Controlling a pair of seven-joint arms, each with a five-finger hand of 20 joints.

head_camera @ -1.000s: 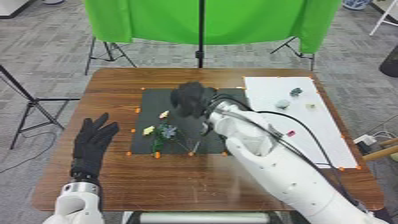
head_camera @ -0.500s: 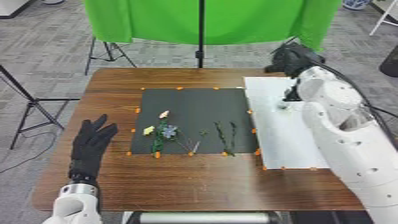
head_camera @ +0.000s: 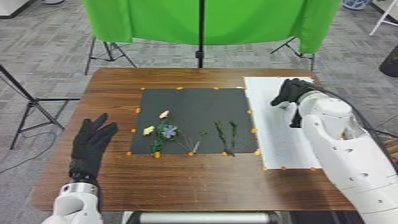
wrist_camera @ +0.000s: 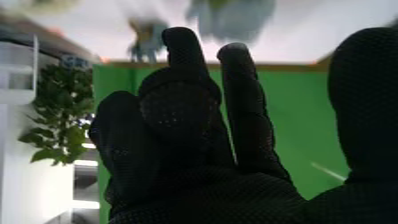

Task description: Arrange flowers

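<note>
A pale blue flower (wrist_camera: 233,20), cut off at the edge, and a smaller bluish one (wrist_camera: 148,37) were hard to make out in the right wrist view, past the loosely extended fingers of the right hand (head_camera: 291,92), which hung over the white sheet (head_camera: 271,120) right of the dark mat (head_camera: 191,102). On the mat's left part, pink (head_camera: 163,114), yellow (head_camera: 148,130) and blue (head_camera: 170,130) flowers lay near one another, with thin green stems (head_camera: 233,135) on its right part; left of the mat, the left hand (head_camera: 89,145) had its fingers straight.
</note>
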